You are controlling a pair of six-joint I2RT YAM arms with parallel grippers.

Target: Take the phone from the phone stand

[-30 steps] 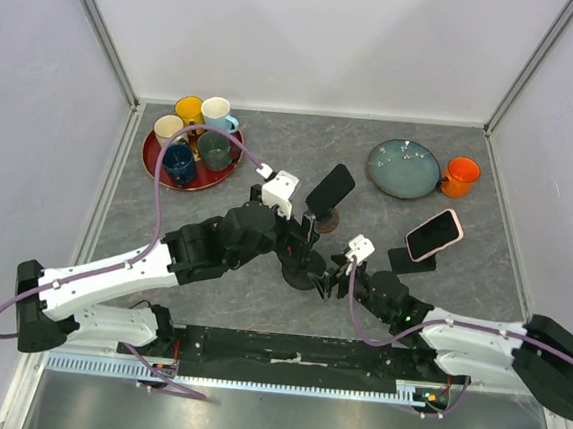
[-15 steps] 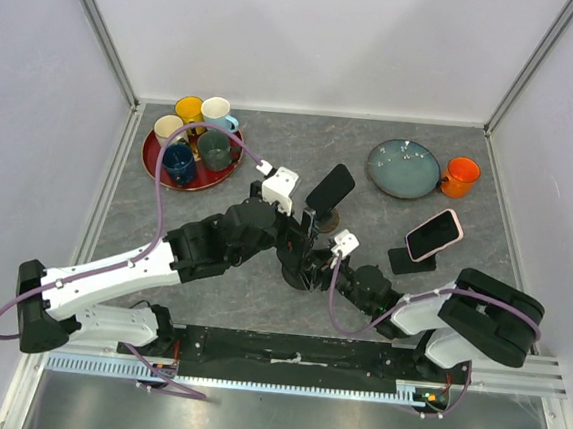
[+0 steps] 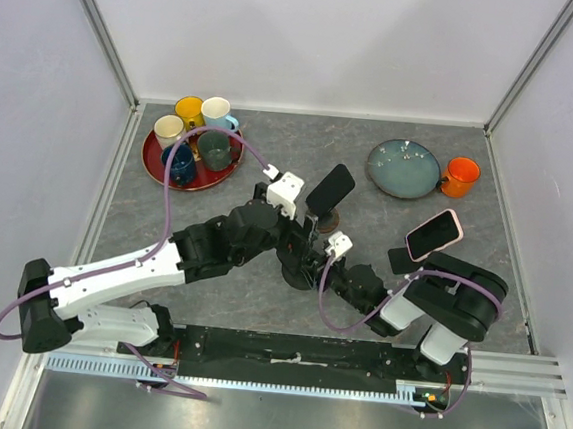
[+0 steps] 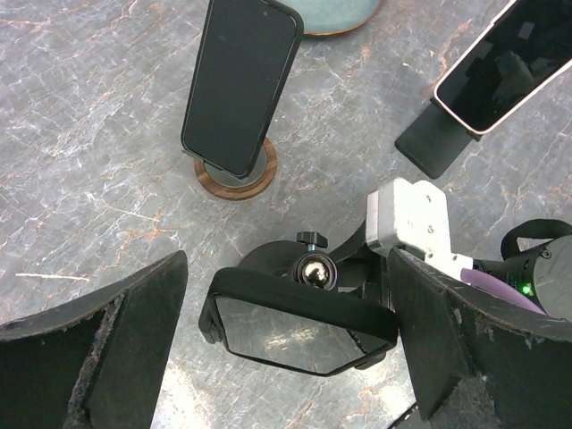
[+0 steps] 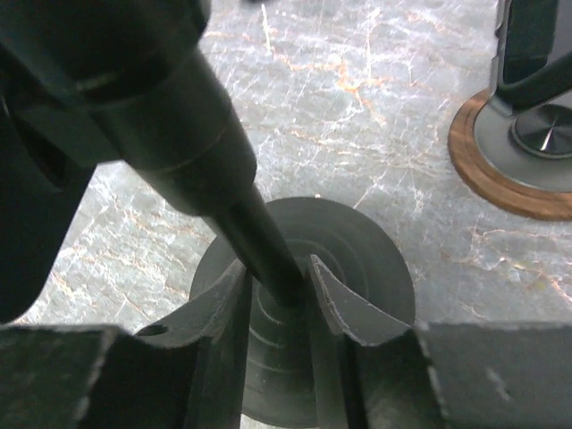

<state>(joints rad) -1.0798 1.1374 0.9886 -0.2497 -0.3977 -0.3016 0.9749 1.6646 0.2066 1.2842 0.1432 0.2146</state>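
My left gripper (image 4: 286,290) hangs directly above the phone (image 4: 299,323). Its two fingers are spread wide, one on each side of the phone, and they hold nothing. The phone sits in the cradle of the black phone stand (image 4: 315,271), screen tilted upward, near the middle of the grey marbled table (image 4: 89,134).

My right gripper (image 5: 277,275) is low at the stand's round base (image 5: 371,259). Its fingers are nearly closed and appear to pinch the thin stem (image 5: 223,183) to steady it.

Bracing the stand looks done, but the phone has not yet been gripped or lifted, so the removal itself remains.

Two other phones stand just beyond: a black phone (image 4: 239,85) on a wooden disc and a pink-cased phone (image 4: 500,63).
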